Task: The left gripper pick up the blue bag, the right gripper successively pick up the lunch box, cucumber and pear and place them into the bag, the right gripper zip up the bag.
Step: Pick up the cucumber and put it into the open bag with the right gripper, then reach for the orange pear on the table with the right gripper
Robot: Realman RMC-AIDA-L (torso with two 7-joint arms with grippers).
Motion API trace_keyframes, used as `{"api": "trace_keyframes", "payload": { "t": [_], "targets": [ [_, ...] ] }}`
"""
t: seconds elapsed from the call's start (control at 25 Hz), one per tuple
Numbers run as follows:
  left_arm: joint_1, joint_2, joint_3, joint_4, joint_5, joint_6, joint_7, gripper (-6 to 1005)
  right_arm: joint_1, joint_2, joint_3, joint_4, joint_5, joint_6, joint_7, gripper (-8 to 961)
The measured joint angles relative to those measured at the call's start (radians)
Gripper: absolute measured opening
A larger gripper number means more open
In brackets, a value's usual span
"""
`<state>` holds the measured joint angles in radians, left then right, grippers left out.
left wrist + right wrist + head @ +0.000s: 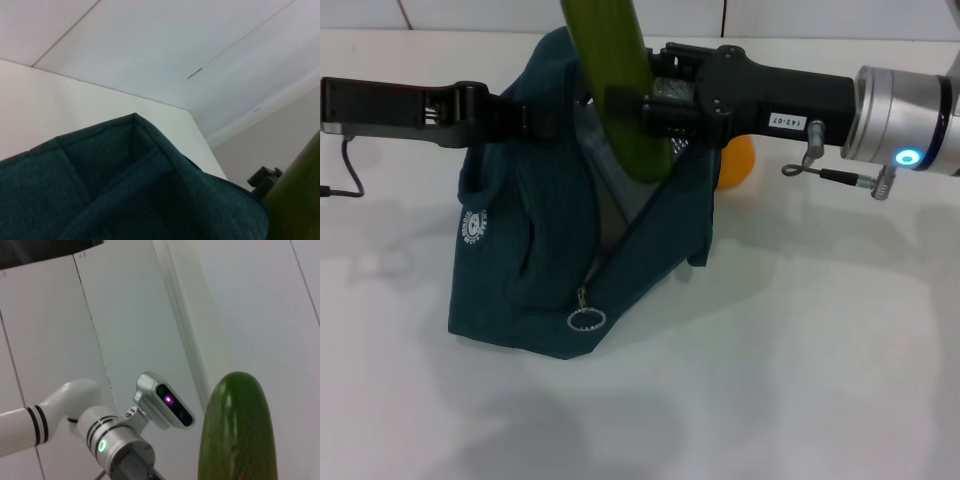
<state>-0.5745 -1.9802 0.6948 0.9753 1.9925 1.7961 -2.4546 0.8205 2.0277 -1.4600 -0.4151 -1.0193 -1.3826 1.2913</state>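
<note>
Left tool [525,118] reaching in from left, clamped; right tool [640,105] reaching from right, clamped.

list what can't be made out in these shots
- Lunch box: not visible in any view; whether it lies inside the bag can't be told.
- Pear: head view, mostly hidden behind the bag and the right gripper.
- Cucumber: head view, top cut off by the edge, lower tip visible at the bag's opening.
- Left gripper: head view, jaws buried in fabric.
</note>
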Motion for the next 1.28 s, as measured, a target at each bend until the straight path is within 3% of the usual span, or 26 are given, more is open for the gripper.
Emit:
{"api": "trace_keyframes", "payload": {
  "t": [0.44, 0.96, 1.08, 1.28],
  "targets": [
    [-0.002, 0.000, 0.000, -0.008, 0.000, 0.000, 0.007, 71, 0.000, 0.000, -0.066, 0.000, 0.029, 0.058, -0.038, 686],
    [-0.002, 0.002, -0.001, -0.008, 0.000, 0.000, 0.009, 73, -0.027, 0.000, -0.074, -0.012, 0.053, 0.045, -0.051, 698],
    [-0.002, 0.002, 0.000, -0.008, 0.000, 0.000, 0.009, 73, -0.040, 0.000, -0.067, -0.015, 0.062, 0.040, -0.053, 852],
    [-0.001, 0.003, -0.004, -0.007, -0.002, 0.000, 0.009, 74, -0.130, -0.010, -0.050, -0.082, 0.124, 0.040, -0.068, 849]
  ]
}}
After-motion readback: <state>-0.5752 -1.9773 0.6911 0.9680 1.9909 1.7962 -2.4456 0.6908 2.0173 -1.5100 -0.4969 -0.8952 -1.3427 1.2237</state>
